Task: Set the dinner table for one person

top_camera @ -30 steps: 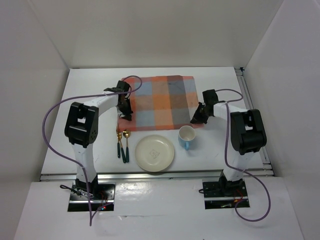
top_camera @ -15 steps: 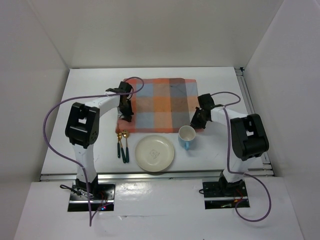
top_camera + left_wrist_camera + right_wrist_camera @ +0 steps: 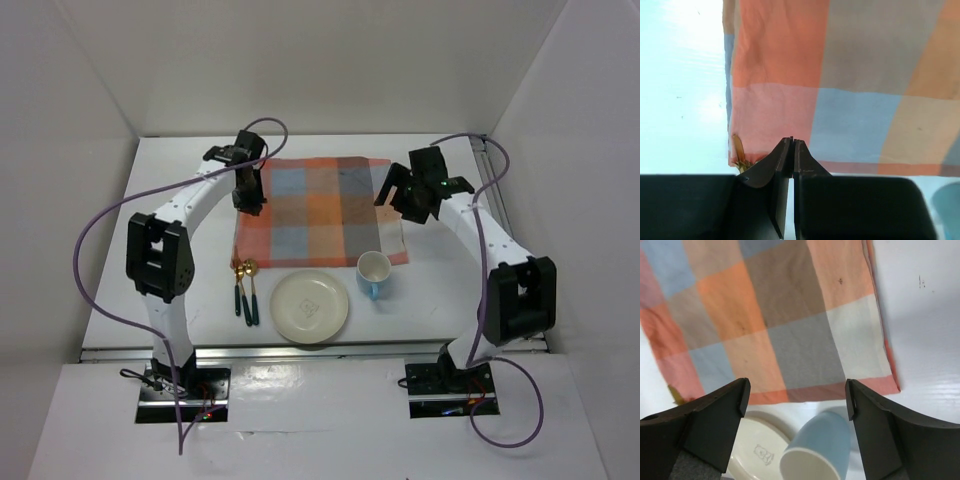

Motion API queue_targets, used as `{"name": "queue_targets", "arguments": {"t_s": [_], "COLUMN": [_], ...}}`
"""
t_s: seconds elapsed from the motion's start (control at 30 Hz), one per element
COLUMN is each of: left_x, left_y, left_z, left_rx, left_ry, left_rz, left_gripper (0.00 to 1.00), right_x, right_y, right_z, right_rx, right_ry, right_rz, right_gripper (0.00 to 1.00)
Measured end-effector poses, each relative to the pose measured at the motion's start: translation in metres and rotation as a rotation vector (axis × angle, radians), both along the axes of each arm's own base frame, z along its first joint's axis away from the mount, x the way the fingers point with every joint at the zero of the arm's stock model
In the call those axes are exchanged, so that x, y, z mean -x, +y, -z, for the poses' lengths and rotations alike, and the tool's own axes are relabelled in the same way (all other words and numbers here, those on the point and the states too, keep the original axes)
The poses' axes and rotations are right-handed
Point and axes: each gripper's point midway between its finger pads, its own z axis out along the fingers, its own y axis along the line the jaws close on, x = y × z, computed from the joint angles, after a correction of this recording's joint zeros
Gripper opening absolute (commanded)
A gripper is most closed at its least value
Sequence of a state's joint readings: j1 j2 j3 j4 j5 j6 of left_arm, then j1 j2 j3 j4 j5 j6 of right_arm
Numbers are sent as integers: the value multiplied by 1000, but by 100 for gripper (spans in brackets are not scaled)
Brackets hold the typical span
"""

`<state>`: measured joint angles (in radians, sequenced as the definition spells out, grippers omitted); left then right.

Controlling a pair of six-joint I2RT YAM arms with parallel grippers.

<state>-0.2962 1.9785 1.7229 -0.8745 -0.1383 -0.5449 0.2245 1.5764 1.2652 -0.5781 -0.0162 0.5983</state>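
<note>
The dinner table (image 3: 180,180) is a white top with an orange-and-blue-grey checked cloth (image 3: 315,210) spread flat on it. My left gripper (image 3: 249,203) hovers over the cloth's left edge. In the left wrist view its jaws (image 3: 792,142) stand shut to a hairline slit, with nothing between them and the cloth (image 3: 840,75) lying below. My right gripper (image 3: 407,202) hangs wide open above the cloth's right edge. Between its fingertips (image 3: 797,391) I see the cloth (image 3: 775,325), a blue cup (image 3: 817,450) and a cream plate (image 3: 757,450).
Near the cloth's front edge stand the cream plate (image 3: 310,305) and the blue cup (image 3: 373,272). A gold spoon and fork with dark handles (image 3: 244,290) lie left of the plate, their tips (image 3: 739,152) at the cloth's corner. A metal rail (image 3: 495,200) edges the right side.
The right gripper has opened and let go of the cloth's near right corner. Both arms have risen and moved toward the far side. The cloth now lies flat.
</note>
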Motion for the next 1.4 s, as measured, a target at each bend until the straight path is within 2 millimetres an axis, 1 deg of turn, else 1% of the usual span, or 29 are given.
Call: {"name": "queue_targets", "arguments": {"t_s": [0.07,0.13,0.17,0.23,0.33,0.43,0.5,0.6,0.7,0.73,0.8,0.87,0.93,1.0,1.07,1.1,1.13,1.2,1.27,1.37,1.4], "left_x": [-3,-2,0,9,33,57,74,99,115,116,116,114,113,112,111,111,110,109,110,110,109], "left_y": [-1,-3,-5,-10,-20,-34,-44,-55,-54,-53,-51,-49,-48,-47,-47,-47,-47,-47,-47,-47,-47], "left_z": [-20,-36,-42,-56,-73,-84,-87,-87,-85,-85,-86,-86,-85,-85,-84,-85,-85,-84,-82,-80,-79], "left_rx": [10,33,46,89,151,204,232,269,284,284,277,269,262,257,254,253,253,253,251,249,247], "left_ry": [-39,-73,-83,-116,-138,-149,-146,-140,-136,-142,-152,-159,-161,-162,-164,-166,-169,-172,-168,-163,-163], "left_rz": [-1,7,14,35,68,114,142,177,178,176,171,167,164,162,160,160,159,160,159,159,161], "left_gripper": [25,32,34,39,40,40,40,40,40,40,40,40,40,39,39,39,39,39,39,39,39], "right_x": [4,13,19,38,74,101,110,112,116,120,132,142,149,152,149,147,146,143,140,139,139], "right_y": [-1,-2,-2,-3,-4,-2,0,1,2,3,7,10,10,10,8,7,6,6,8,9,8], "right_z": [-19,-29,-32,-29,-20,-15,-16,-16,-5,2,22,39,51,55,55,55,55,57,63,71,72], "right_rx": [-3,-7,-12,-21,-33,-46,-50,-49,-52,-53,-44,-27,-4,16,29,34,41,49,60,78,82], "right_ry": [-41,-56,-59,-40,15,53,63,61,79,94,151,203,234,238,227,221,217,213,221,240,243], "right_rz": [-10,-23,-30,-48,-69,-92,-105,-110,-118,-123,-141,-156,-165,-167,-156,-153,-148,-140,-131,-128,-125], "right_gripper": [92,93,93,94,94,94,94,94,88,83,78,74,70,60,54,48,48,39,32,32,28]}}
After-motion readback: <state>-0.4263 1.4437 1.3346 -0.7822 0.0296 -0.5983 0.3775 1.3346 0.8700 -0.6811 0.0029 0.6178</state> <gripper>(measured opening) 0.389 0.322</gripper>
